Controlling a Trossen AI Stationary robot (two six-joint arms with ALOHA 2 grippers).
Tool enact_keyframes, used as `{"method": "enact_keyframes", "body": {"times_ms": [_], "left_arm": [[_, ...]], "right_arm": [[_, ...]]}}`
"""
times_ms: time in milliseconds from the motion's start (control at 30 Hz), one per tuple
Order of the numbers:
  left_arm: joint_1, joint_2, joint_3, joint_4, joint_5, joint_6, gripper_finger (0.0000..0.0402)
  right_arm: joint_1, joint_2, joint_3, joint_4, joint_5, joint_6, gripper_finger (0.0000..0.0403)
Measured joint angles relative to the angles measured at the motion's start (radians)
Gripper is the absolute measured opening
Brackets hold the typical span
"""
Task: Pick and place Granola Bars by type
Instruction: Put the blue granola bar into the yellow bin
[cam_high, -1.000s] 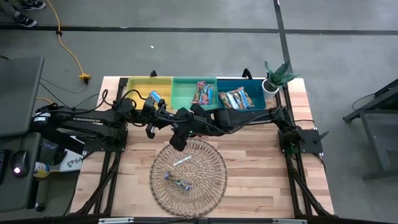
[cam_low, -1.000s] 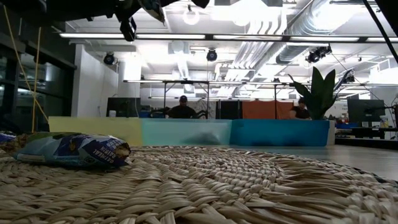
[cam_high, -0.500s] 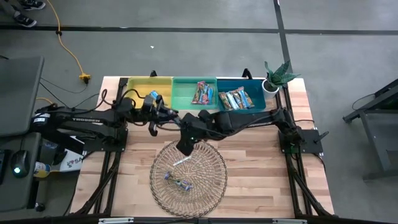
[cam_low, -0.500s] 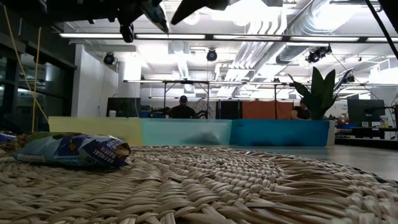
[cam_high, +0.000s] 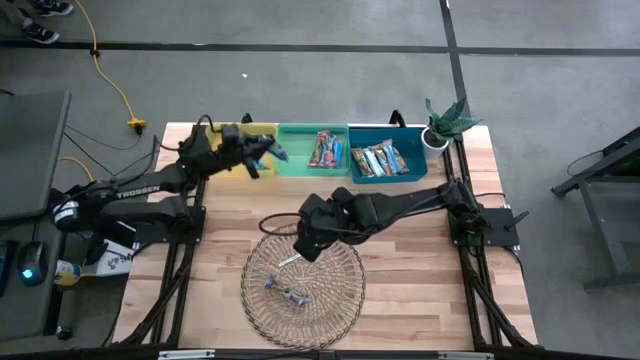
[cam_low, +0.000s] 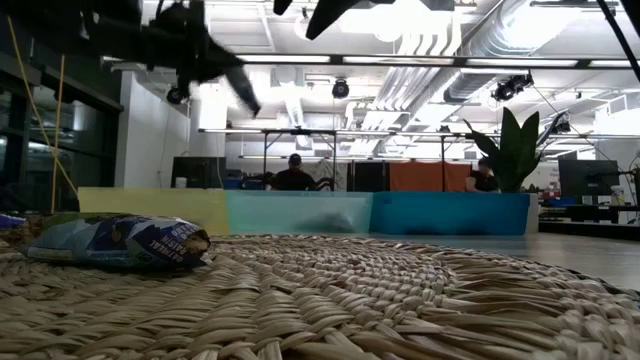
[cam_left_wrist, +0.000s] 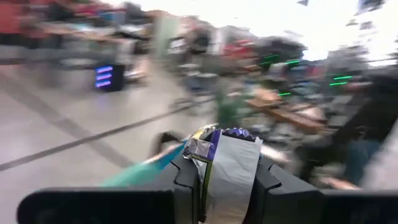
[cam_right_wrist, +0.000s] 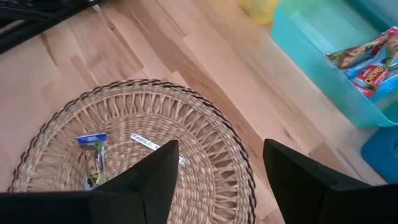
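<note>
My left gripper (cam_high: 268, 152) is shut on a light blue and silver granola bar (cam_left_wrist: 227, 155) and holds it high over the seam between the yellow bin (cam_high: 225, 135) and the green bin (cam_high: 298, 150). My right gripper (cam_high: 303, 247) stands open above the far rim of the round woven basket (cam_high: 340, 300), its fingers slanting down with nothing between them. Two things lie flat in the basket: a blue and silver bar and a thin white strip. The green bin and the blue bin (cam_high: 410, 135) hold more bars. My left gripper pinches the bar between its two fingers, on the wrapper's rear part (cam_left_wrist: 214, 177). The fingers lie about level and come from the table's left. The bar sticks out forward past the fingertips, lifted clear above the bins.
A potted plant (cam_high: 443, 125) stands at the far right corner next to the blue bin. Bare wood lies between the bins and the basket. In the low view a bar (cam_low: 115, 243) rests on the basket weave, with people beyond the table.
My left gripper has swung from the middle of the table toward the far edge, to above the yellow and green bins, carrying the bar. My right gripper has moved toward the near edge, out over the basket's far rim, and tipped further down.
</note>
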Motion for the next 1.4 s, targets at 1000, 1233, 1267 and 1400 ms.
{"method": "enact_keyframes", "body": {"times_ms": [1000, 1233, 1267, 1400], "left_arm": [[0.142, 0.242, 0.001, -0.464, -0.809, -0.011, 0.0060], [0.142, 0.283, 0.001, -0.545, -0.807, -0.195, 0.0060], [0.142, 0.283, 0.001, -0.553, -0.804, -0.211, 0.0060], [0.143, 0.283, 0.001, -0.572, -0.762, -0.215, 0.0060]], "right_arm": [[-0.017, 0.000, 0.000, -0.007, 0.032, -0.033, 0.0218], [-0.017, 0.000, 0.000, -0.007, 0.030, -0.024, 0.0218], [-0.017, 0.000, 0.000, -0.007, 0.029, -0.024, 0.0218], [-0.017, 0.000, 0.000, -0.007, 0.029, -0.024, 0.0218]]}}
